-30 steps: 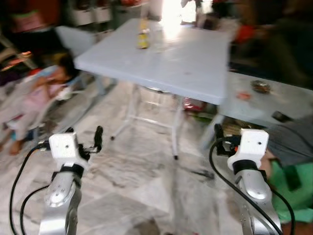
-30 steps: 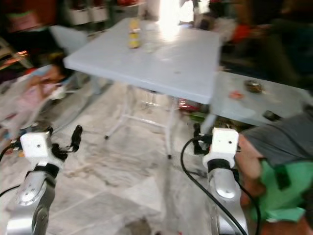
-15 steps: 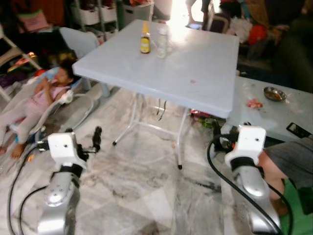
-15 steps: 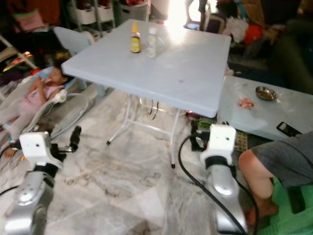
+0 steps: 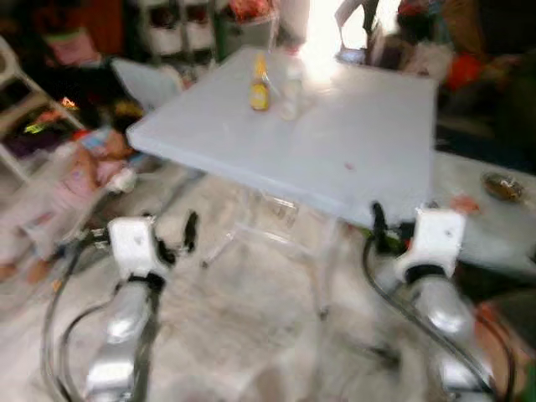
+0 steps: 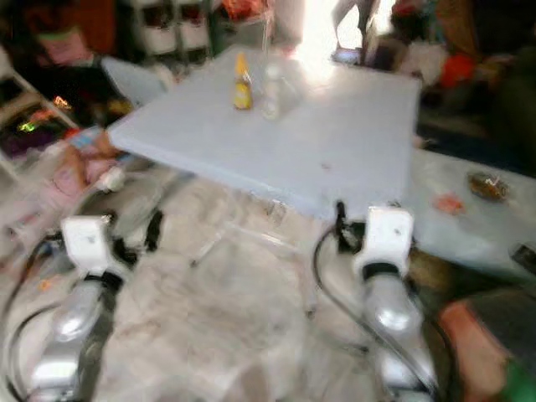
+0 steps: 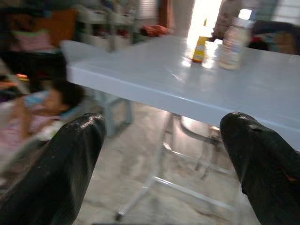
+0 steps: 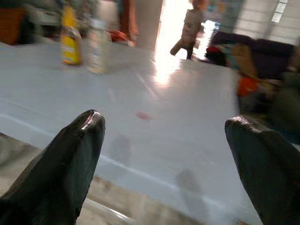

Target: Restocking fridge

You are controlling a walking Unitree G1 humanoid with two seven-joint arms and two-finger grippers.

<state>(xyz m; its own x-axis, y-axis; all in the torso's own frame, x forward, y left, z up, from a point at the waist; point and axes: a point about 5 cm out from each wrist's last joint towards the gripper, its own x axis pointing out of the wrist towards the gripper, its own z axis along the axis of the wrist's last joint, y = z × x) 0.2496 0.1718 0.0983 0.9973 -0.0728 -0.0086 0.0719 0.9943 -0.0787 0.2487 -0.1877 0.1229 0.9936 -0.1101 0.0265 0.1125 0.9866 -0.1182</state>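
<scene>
A pale blue folding table (image 5: 352, 142) is seen ahead through motion blur, on a marbled floor (image 5: 251, 335). At its far end, toward 11 o'clock, a yellow bottle (image 5: 260, 88) and a clear bottle (image 5: 291, 90) are stood just beside each other. The left gripper (image 7: 159, 154) and right gripper (image 8: 164, 154) are held low before the table's near edge, each with fingers spread wide and nothing grasped. A person lies in a bouncer seat (image 5: 75, 167) at 9 o'clock.
</scene>
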